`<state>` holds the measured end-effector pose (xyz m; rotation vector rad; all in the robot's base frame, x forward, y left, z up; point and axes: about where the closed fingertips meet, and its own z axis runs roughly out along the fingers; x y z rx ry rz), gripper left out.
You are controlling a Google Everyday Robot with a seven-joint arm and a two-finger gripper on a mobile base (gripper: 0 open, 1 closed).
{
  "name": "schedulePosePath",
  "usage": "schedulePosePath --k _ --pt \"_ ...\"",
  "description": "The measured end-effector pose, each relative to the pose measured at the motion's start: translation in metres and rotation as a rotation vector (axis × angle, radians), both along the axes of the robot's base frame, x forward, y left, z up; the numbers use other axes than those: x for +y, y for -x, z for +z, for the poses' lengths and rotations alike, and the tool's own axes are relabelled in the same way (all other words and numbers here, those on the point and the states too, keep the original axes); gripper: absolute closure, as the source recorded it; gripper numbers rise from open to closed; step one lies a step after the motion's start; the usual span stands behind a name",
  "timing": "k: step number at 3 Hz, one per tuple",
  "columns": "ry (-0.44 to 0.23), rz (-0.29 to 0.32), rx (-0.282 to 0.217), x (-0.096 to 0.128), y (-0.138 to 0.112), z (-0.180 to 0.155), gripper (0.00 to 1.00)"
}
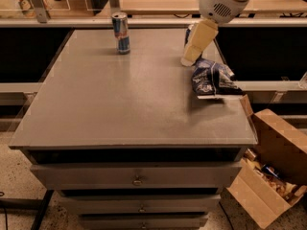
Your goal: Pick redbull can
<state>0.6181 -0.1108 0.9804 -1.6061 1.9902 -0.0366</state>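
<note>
1 open cardboard box (278, 143) at lower right holds small jumbled items, too unclear to name. The redbull can (121, 32) stands upright at the tabletop's (120, 109) upper left: slim, blue and silver, silver-topped. The gripper (188, 60) hangs at upper right, near a crumpled blue bag (211, 78); I cannot tell whether it is spread or closed.

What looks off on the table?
Only the crumpled blue bag, lying slumped near the table's right edge. The can stands upright at the back; the hand hangs just behind the bag.
</note>
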Motion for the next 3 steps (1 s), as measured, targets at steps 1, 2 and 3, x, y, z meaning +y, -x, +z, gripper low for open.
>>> schedulePosePath --k 1,2,3 --pt "-0.155 -0.01 -0.01 0.041 -0.046 -0.004 0.0" --pt "-0.237 -0.034 -0.035 0.09 -0.081 -0.01 0.0" --pt "-0.236 -0.034 -0.034 0.09 -0.081 -0.01 0.0"
